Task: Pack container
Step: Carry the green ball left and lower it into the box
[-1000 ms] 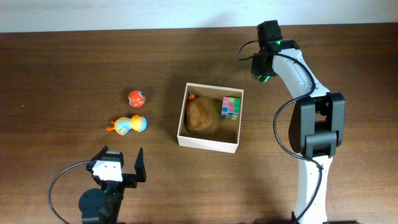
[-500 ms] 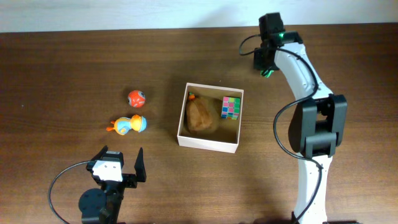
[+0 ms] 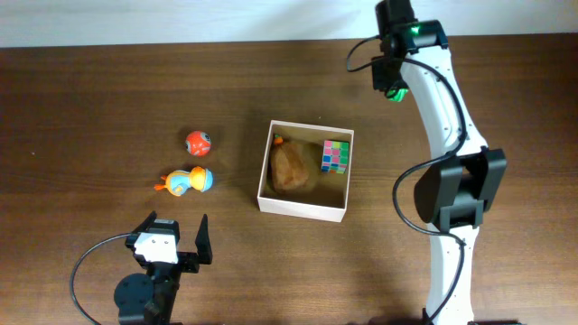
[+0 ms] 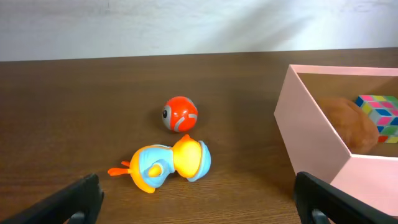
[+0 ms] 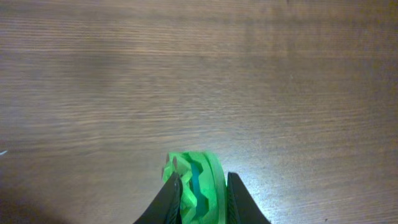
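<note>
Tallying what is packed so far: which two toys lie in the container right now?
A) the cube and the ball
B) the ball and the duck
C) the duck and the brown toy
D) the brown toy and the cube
D: the brown toy and the cube lie inside the container, while the ball and the duck sit on the table to its left in the overhead view.
</note>
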### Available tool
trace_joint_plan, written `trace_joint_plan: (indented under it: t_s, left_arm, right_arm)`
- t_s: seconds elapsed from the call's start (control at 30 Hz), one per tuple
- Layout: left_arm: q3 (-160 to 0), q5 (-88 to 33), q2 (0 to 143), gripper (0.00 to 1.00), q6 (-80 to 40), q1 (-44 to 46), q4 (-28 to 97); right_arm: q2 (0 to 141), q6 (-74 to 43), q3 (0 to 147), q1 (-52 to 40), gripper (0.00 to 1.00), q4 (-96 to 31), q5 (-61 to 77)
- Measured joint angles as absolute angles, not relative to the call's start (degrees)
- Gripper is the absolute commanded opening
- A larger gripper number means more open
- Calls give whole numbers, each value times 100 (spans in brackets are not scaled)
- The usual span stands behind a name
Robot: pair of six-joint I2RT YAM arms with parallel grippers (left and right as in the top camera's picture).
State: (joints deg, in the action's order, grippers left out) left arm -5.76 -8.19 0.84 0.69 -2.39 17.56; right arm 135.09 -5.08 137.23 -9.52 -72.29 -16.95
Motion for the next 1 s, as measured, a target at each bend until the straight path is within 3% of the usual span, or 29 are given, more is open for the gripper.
trace_joint_plan:
  t_s: [1.0]
  left_arm:
    - [-576,-819,84,99,69,-239,1756]
  right_arm:
    - [12927,303,14160,-2775,16,-8761,-180]
